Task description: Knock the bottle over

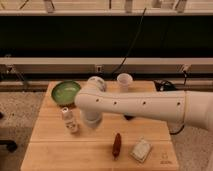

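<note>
The bottle (pixel 70 120) stands upright near the left edge of the table (pixel 55 150), with the gripper (pixel 91 122) just to its right; it is shut, but I cannot tell whether it holds anything.

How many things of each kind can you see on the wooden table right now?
Bottle: 1
Paper cup: 1
Green bowl: 1
Reddish-brown stick-like item: 1
Pale packet: 1
Dark object: 1
Total: 6
The gripper hangs at the arm's end, just right of the bottle.
</note>
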